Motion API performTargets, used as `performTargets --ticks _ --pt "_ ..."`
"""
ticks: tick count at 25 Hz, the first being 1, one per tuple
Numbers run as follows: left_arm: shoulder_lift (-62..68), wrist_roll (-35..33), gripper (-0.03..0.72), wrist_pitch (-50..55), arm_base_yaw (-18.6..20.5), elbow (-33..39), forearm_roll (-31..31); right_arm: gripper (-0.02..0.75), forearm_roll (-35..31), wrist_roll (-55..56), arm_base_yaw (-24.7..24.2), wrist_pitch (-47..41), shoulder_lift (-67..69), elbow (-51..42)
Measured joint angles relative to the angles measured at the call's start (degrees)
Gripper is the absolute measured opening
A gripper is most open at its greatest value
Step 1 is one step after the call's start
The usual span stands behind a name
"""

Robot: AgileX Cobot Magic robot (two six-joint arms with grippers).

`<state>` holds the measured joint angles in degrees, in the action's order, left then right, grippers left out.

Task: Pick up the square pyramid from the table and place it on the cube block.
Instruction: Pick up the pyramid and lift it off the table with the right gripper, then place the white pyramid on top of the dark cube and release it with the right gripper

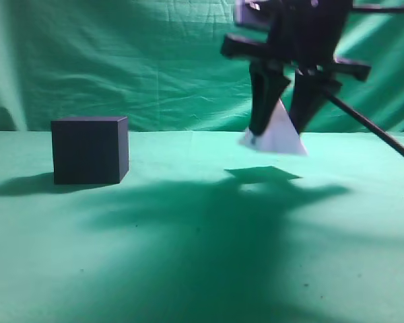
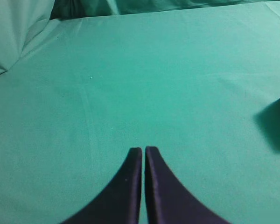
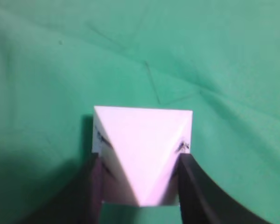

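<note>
Between right gripper (image 1: pixel 281 128) fingers: square pyramid (image 1: pixel 277 132)

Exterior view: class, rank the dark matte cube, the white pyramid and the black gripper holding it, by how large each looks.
1. Black right gripper
2. Dark matte cube
3. White pyramid, partly hidden by the fingers

Nearness to the camera may skew this.

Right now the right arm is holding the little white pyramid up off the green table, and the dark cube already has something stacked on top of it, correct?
Not quite. The right end effector does hold the square pyramid clear of the table, but the exterior view shows the cube block with a bare top; nothing is stacked on it.
</note>
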<state>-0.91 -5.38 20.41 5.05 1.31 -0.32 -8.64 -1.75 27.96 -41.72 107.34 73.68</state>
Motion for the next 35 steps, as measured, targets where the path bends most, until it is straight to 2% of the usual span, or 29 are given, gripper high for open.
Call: performTargets --ticks 1,3,4,7,12,22,35 --pt "0.0 0.0 0.0 0.0 0.0 0.0 0.0 0.288 0.0 -0.18 0.0 -1.14 -0.51 1.77" --pt "0.0 0.0 0.0 0.0 0.0 0.0 0.0 0.309 -0.11 -0.68 0.0 -3.75 -1.74 5.69" --pt "0.0 0.0 0.0 0.0 0.0 0.0 0.0 0.269 -0.11 -0.92 0.0 -5.24 -2.24 8.04" --pt "0.0 0.0 0.0 0.0 0.0 0.0 0.0 0.274 -0.49 -2.41 0.72 -11.02 -2.71 14.61" --pt "0.0 0.0 0.0 0.0 0.0 0.0 0.0 0.274 -0.49 -3.85 6.1 -16.07 -2.71 22.25" --pt "0.0 0.0 0.0 0.0 0.0 0.0 0.0 0.274 0.38 -4.43 17.65 -19.9 1.01 28.97" --pt "0.0 0.0 0.0 0.0 0.0 0.0 0.0 0.274 6.6 -4.43 21.83 -25.99 13.48 39.59"
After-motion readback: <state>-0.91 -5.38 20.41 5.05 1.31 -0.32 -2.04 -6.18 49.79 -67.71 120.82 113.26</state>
